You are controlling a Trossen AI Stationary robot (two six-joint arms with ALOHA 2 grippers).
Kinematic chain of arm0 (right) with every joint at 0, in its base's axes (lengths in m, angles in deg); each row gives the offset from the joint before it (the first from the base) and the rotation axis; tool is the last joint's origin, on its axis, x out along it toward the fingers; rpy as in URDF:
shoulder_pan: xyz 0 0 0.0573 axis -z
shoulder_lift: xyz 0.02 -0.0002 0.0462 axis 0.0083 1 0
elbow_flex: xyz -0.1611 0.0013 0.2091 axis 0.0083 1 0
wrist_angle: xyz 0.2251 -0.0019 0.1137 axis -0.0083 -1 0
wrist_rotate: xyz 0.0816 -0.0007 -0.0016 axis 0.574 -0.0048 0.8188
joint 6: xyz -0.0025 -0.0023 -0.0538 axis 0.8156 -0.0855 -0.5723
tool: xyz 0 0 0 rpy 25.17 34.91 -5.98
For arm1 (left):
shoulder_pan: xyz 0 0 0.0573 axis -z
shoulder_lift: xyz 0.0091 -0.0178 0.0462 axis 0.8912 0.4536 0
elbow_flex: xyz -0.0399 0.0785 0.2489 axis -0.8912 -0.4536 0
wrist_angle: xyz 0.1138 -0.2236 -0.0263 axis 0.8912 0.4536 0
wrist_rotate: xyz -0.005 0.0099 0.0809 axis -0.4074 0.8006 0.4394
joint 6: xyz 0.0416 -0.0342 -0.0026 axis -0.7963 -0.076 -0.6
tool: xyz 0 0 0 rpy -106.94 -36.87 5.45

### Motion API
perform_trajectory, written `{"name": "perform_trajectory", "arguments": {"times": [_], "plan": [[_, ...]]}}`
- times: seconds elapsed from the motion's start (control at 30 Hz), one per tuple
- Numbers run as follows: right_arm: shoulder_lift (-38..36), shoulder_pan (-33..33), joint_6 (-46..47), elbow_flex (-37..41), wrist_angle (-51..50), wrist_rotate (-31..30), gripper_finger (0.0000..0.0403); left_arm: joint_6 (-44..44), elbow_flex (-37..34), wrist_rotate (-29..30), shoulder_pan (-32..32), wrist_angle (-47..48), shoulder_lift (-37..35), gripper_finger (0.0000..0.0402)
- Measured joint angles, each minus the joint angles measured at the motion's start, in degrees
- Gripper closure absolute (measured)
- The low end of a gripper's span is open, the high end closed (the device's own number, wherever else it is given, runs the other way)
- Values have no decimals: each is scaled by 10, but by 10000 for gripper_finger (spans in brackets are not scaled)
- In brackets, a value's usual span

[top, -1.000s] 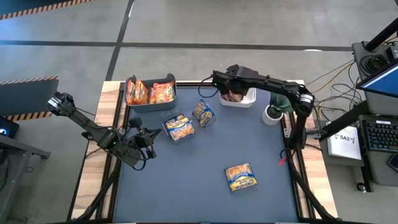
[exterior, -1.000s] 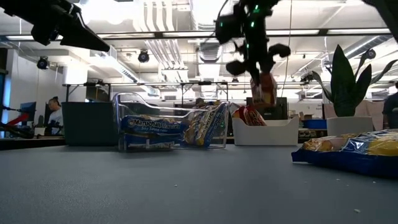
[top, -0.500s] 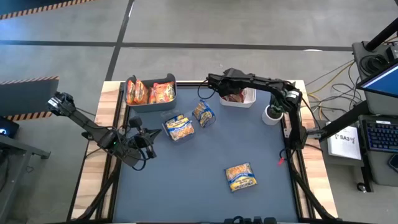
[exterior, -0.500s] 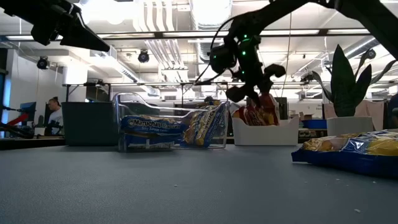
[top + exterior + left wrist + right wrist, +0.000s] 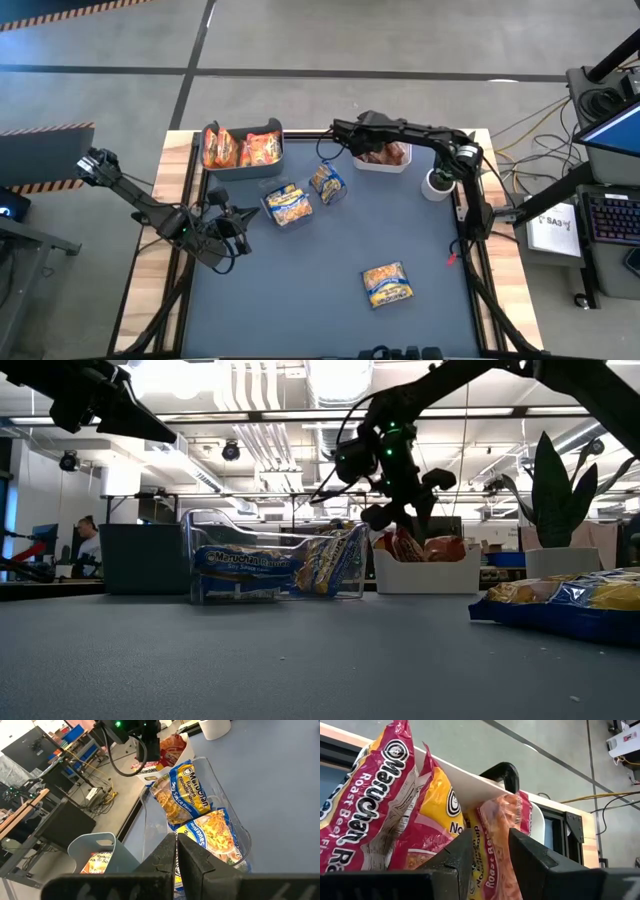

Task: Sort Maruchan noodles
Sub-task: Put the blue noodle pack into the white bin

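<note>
Left gripper (image 5: 243,222), jaws closed and empty, waits at frame left. Orange packets (image 5: 243,150) fill the upper-left bin, blue ones (image 5: 288,205) the clear bin. Right gripper (image 5: 345,135), jaws parted, hangs over the white bin (image 5: 381,161) of red packets. One blue packet (image 5: 387,284) remains unsorted on the table (image 5: 330,260), lower centre.

Dark jointed arms, black cables, green LED

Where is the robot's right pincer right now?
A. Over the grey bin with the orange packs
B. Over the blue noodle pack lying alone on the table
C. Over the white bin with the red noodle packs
C. In the high view, the right pincer sits at the white bin, where the red noodle packs are.
</note>
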Motion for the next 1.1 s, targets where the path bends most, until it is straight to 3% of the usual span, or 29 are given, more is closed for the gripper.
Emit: {"name": "perform_trajectory", "arguments": {"times": [0.23, 0.4, 0.67, 0.87, 1.1], "plan": [[-21, -8, -36, 0, -1, 6, 287, 0, 0, 0, 0, 0, 0, 402], [-63, -51, -91, 0, -3, 46, 295, 0, 0, 0, 0, 0, 0, 402], [-141, -196, -135, 0, -1, 116, 341, 0, 0, 0, 0, -11, 0, 402], [-168, -320, -135, 2, 4, 121, 389, -4, 0, 3, 0, -30, 0, 402], [-177, -442, -118, 35, 8, 152, 394, -20, 0, 4, 0, -87, 0, 402]]}}
